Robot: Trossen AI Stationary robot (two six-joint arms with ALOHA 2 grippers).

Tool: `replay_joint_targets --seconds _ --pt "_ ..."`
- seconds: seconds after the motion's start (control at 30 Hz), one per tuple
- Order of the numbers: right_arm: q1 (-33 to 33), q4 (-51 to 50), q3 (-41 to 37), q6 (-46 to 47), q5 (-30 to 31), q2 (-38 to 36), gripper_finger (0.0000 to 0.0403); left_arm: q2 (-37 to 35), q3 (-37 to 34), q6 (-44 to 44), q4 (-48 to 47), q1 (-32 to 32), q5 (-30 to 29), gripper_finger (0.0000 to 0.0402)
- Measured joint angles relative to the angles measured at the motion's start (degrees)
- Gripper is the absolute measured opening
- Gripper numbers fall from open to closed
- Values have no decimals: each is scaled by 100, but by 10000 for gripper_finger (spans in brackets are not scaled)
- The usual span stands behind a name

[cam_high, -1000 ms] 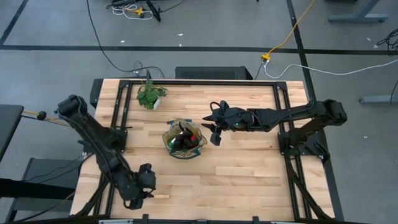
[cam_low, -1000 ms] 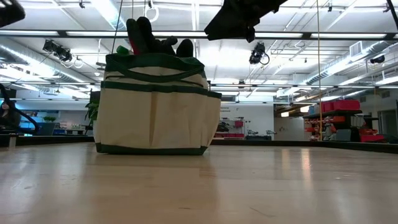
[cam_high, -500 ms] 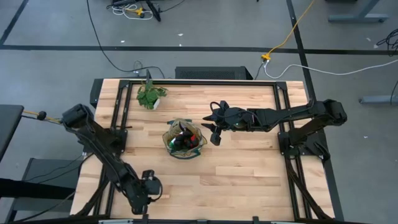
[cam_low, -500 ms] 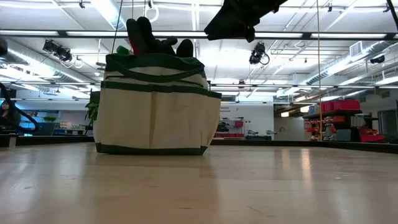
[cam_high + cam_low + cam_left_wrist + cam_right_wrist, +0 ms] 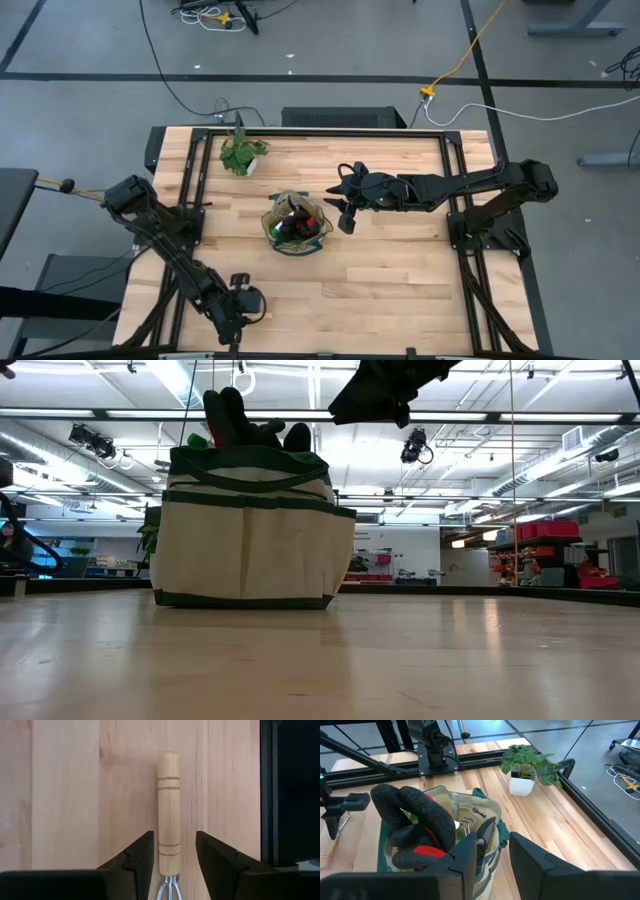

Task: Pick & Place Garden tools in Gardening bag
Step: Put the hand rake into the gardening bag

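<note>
A wooden-handled hand fork point(image 5: 168, 795) lies flat on the table near its front left corner. My left gripper point(image 5: 174, 837) is open and points steeply down over it. One finger stands on each side of the handle near its metal neck point(image 5: 167, 887), with a gap on both sides. The beige gardening bag point(image 5: 296, 222) stands upright at the table's middle. Dark gloves with red patches point(image 5: 415, 825) and pruning shears point(image 5: 482, 837) stick out of its top. My right gripper point(image 5: 345, 205) hangs open just right of the bag, above its rim, with nothing between its fingers.
A small potted plant point(image 5: 242, 153) stands at the far left of the table. Black frame rails point(image 5: 190, 170) run along the table's left and right sides. Bare wood lies between the bag and the near edge.
My left gripper has come down toward the table at the near left corner and shifted slightly to the right, tipping more steeply over the hand fork. Its fingers have stayed open. My right gripper and the bag have kept still.
</note>
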Motion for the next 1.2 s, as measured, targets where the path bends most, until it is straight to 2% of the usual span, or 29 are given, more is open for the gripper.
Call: replay_joint_targets --seconds 0.93,1.07,1.2 --pt "-2 26 0 0 -7 0 119 372 0 -82 44 135 3 151" --pt "-2 26 0 0 -7 0 119 394 0 -105 6 157 -11 137" --pt "-2 26 0 2 -9 0 119 515 18 -106 -35 203 56 104"
